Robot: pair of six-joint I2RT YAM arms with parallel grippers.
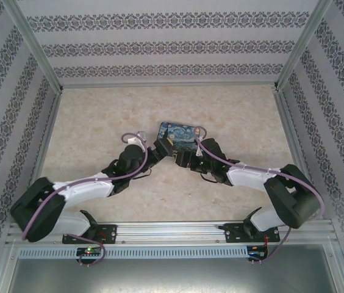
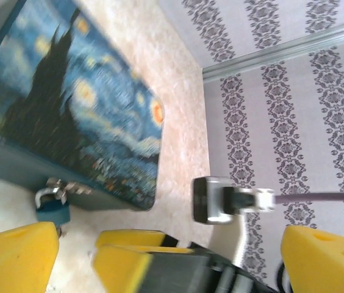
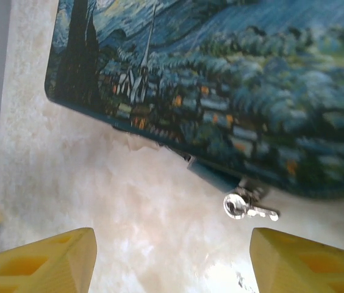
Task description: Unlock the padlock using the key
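The tiny teal padlock (image 2: 55,211) hangs by its silvery shackle from the hasp on the front wall of the painted starry-night box (image 2: 68,104). In the right wrist view its teal body (image 3: 212,175) sits under the box's front edge. The small silver key (image 3: 250,208) sticks out of the padlock. My left gripper (image 2: 169,262) is open, its yellow fingers (image 2: 13,256) spread wide, with the padlock above the left one. My right gripper (image 3: 172,259) is open too, nothing between its fingers, and the key lies above the right one.
Both grippers meet at the near edge of the painted box (image 1: 181,135), left gripper (image 1: 164,147) beside right gripper (image 1: 183,160). The right arm's yellow pads (image 2: 129,244) and wrist camera (image 2: 221,200) crowd the left wrist view. Patterned walls enclose the marble tabletop (image 1: 99,122).
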